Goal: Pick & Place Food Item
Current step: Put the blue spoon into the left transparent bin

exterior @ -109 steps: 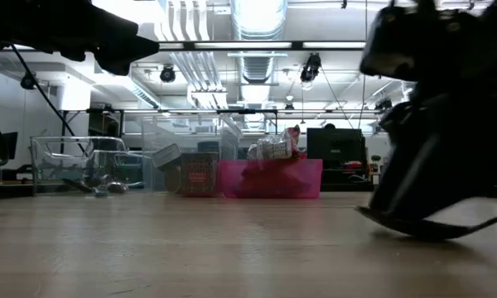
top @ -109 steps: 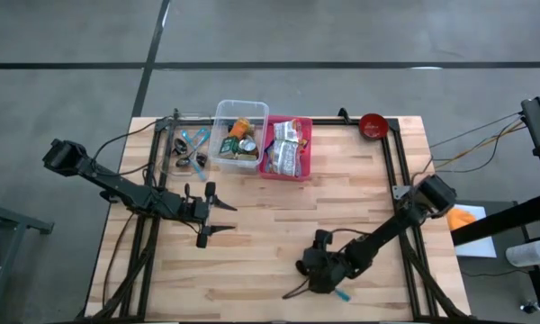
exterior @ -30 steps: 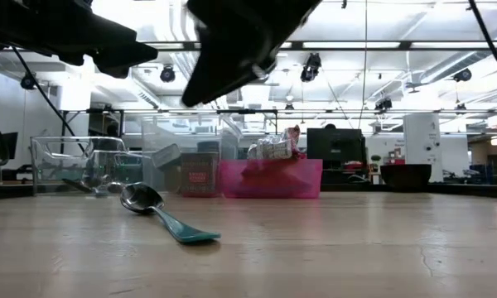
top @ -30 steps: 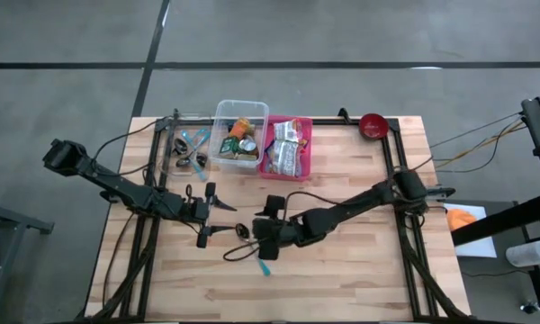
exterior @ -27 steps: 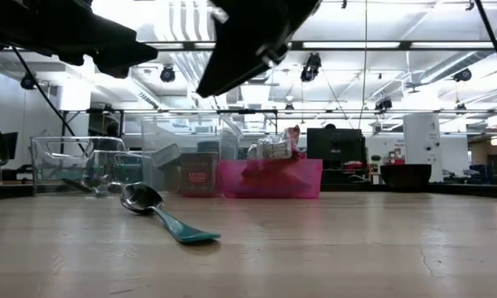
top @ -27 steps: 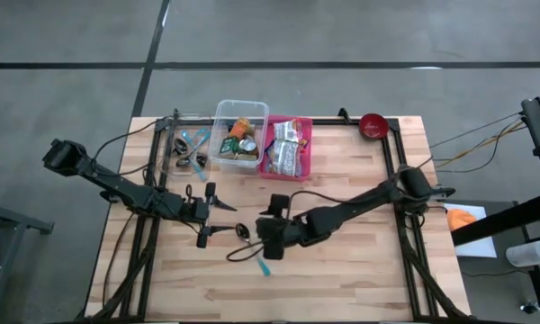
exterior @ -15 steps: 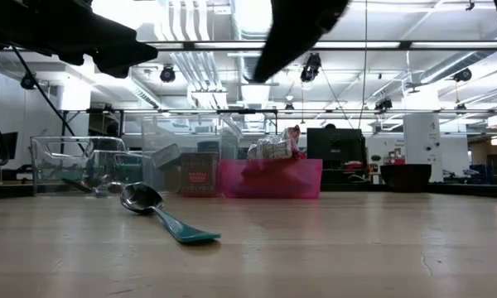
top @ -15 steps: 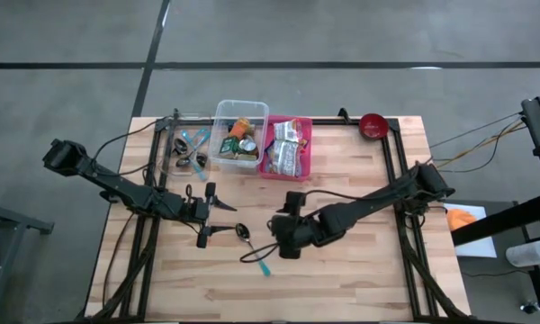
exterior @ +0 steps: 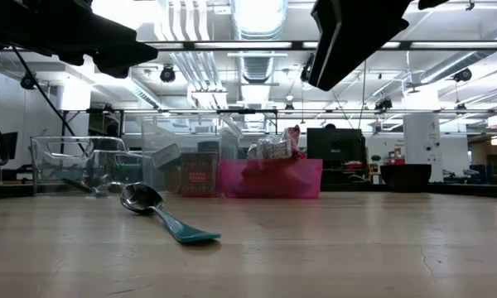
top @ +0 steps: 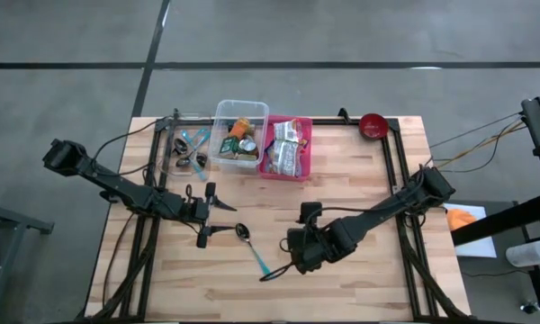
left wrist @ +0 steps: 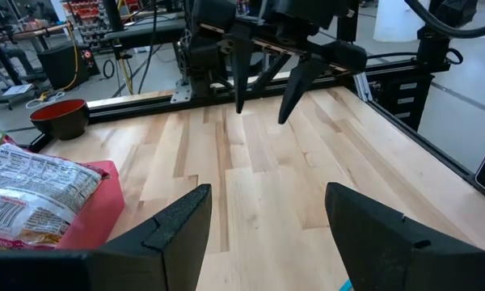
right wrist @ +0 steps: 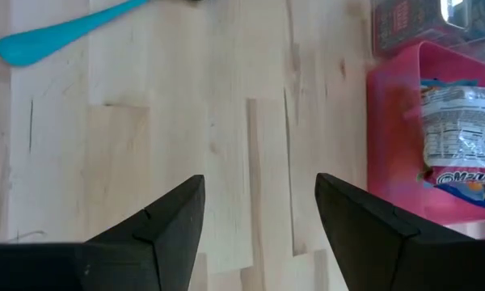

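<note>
My right gripper (top: 299, 261) hangs above the table (top: 360, 180), fingers spread and empty. The teal-handled spoon (top: 251, 246) lies flat between it and my idle, open left gripper (top: 223, 219). Snack packets (top: 286, 148) fill the pink bin (top: 304, 155).

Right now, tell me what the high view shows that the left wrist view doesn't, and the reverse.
High view only: the clear bin of food, the utensil tray, most of the spoon, and the left arm itself.
Left wrist view only: room clutter beyond the table.
Both: the pink bin with snack packets, the red bowl, and the right claw, open and empty.
</note>
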Motion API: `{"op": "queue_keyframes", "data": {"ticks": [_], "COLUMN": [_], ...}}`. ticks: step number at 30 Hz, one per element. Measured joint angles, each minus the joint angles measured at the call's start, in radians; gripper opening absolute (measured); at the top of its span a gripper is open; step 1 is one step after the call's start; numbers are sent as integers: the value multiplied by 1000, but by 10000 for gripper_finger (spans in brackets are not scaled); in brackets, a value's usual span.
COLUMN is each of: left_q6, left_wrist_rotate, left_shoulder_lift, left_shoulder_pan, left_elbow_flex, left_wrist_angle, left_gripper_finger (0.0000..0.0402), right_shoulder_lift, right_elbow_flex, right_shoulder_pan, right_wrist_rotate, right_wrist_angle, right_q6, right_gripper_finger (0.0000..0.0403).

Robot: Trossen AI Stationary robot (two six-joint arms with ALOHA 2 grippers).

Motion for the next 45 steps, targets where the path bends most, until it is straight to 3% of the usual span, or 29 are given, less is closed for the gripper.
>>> {"op": "queue_keyframes", "data": {"ticks": [18, 20, 26, 32, 35, 41, 45], "left_q6": [-20, -79, -459, -492, -600, -875, -997], "left_wrist_rotate": [0, 0, 3, 11, 23, 2, -46], "left_shoulder_lift": [0, 0, -1, -2, -3, 24, 82], "left_shoulder_pan": [0, 0, 0, 0, 0, 0, 1], "left_elbow_flex": [0, 5, 36, 60, 112, 351, 496], "left_wrist_angle": [9, 15, 6, -10, -134, -691, -938], "left_gripper_finger": [243, 243, 243, 243, 243, 243, 243], "right_shoulder_lift": [-1, -1, -1, -1, -1, -1, -1], "right_elbow_flex": [0, 0, 0, 0, 0, 0, 0], "right_shoulder_pan": [9, 9, 9, 9, 9, 9, 9], "right_wrist_rotate": [1, 1, 1, 1, 1, 2, 2], "right_wrist_angle": [11, 15, 18, 26, 36, 42, 43], "right_q6": [-4, -4, -4, -4, -4, -4, -4], "right_gripper_finger": [235, 235, 235, 235, 235, 235, 235]}}
